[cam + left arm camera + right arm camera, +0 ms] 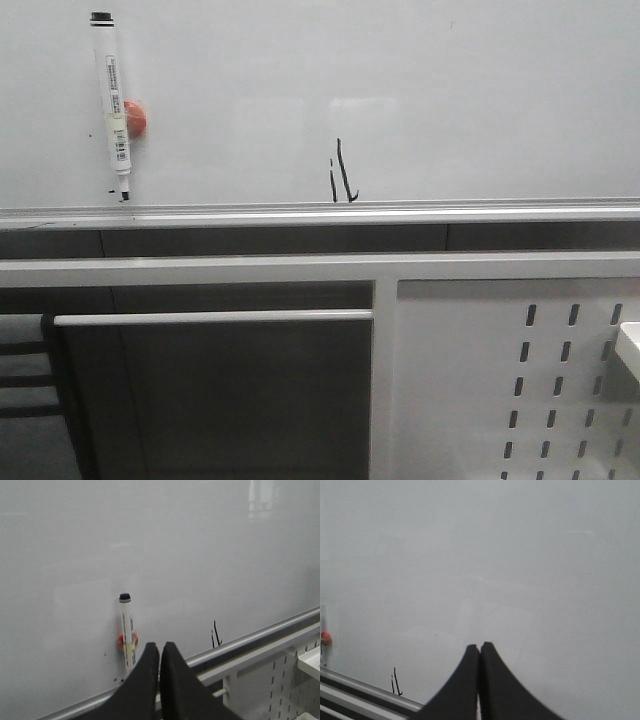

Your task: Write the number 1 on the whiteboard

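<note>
The whiteboard fills the upper half of the front view, its silver rail along the bottom. The number 1 is drawn in thin black strokes just above the rail near the middle; it also shows as the number 1 and the number 1. A white marker with a black cap hangs upright on the board at the left, tip down. My left gripper is shut and empty. My right gripper is shut and empty, facing bare whiteboard.
An orange-red round holder sits behind the marker. Tiny ink specks lie beside the marker tip. Below the rail stand a white frame bar and a white metal panel with slotted holes.
</note>
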Robot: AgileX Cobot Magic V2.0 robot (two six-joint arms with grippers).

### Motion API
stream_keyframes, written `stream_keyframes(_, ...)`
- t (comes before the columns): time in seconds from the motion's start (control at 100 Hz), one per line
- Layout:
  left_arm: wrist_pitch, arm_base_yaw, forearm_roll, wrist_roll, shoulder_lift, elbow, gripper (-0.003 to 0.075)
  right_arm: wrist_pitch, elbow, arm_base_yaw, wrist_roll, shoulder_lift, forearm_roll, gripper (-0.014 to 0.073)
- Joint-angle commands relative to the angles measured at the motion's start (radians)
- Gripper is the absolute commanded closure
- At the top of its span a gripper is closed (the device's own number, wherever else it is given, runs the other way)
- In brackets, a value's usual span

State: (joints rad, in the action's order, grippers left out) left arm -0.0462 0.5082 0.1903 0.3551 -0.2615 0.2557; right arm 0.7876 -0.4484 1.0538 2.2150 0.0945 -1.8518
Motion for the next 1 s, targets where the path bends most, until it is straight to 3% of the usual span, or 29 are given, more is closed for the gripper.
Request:
stream_keyframes(0.0, 0.095, 0.004, 0.034, -0.002, -0.007, -0.001, 0.0742, -0.082, 0.005, -0.003, 0.009, 0.002, 0.024, 0.0652)
stream_keyframes(0.4, 0.130, 0.004, 0.038, -0.002, -0.007, -0.080, 0.0742, -0.105, 0.068, -0.003, -0.003, -0.004, 0.024, 0.0652)
stream_keyframes(0.59, 0.121, 0.004, 0.173, -0.002, -0.007, -0.080, 0.0742, -0.106, 0.068, -0.003, -0.003, -0.004, 0.024, 0.0652)
stream_keyframes(0.99, 0.121, 0.004, 0.175, -0.002, -0.007, -0.080, 0.0741, -0.106, 0.068, -0.003, -0.003, -0.004, 0.024, 0.0652)
